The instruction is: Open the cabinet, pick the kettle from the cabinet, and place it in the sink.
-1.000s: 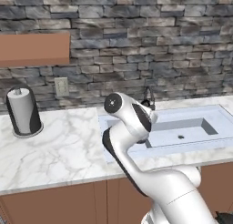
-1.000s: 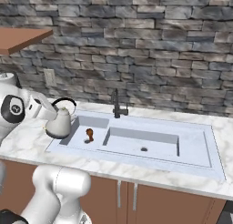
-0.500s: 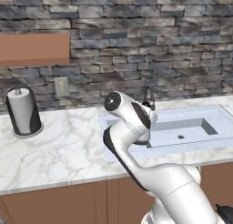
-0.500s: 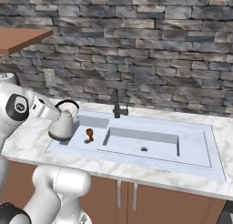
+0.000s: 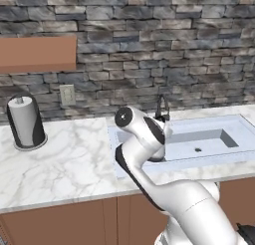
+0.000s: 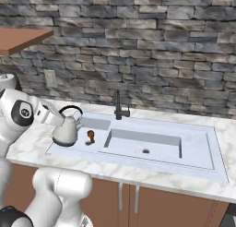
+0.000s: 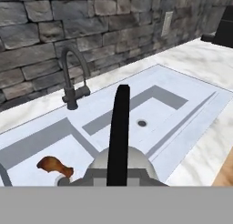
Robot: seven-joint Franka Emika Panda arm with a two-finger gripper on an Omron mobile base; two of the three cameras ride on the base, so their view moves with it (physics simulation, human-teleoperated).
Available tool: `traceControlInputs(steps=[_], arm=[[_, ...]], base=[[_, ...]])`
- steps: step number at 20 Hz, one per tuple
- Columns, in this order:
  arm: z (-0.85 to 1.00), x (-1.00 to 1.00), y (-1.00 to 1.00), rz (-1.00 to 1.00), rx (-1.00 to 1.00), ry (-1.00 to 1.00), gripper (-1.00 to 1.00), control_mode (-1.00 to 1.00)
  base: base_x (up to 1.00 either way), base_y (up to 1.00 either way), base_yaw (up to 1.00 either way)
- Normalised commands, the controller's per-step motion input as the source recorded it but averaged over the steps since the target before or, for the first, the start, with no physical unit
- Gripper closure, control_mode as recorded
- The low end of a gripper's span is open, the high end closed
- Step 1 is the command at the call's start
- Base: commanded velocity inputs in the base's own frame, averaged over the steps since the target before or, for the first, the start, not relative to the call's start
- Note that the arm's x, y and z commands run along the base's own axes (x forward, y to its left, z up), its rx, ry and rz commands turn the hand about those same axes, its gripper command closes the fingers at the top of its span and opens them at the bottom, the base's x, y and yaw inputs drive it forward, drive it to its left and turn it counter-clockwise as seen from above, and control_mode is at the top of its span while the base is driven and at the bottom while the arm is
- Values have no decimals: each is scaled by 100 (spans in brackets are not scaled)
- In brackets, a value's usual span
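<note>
The white arm rises from the base, bends at a dark-jointed elbow and reaches forward and down, its forearm sloping toward the far side of the counter edge. In the right base view the wrist and hand extend sideways from the round joint cap, and the gripper (image 6: 59,116) sits at the black arched handle of the kettle (image 6: 65,131). The jaws are closed on that handle, which in the hand view runs straight up the middle from between the fingertips, with the kettle's body directly beneath.

No text, label, brand, number or sign can be read anywhere.
</note>
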Motion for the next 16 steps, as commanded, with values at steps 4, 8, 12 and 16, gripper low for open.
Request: traceControlInputs(steps=[4,8,12,16], arm=[[-16,22,-5,0,0,0,100,-100],[-7,27,-3,0,0,0,100,-100],[-5,24,-1,-1,0,0,100,-100],[-10,24,1,-8,0,0,100,-100]], base=[[0,0,0],[0,0,0],[0,0,0],[0,0,0]])
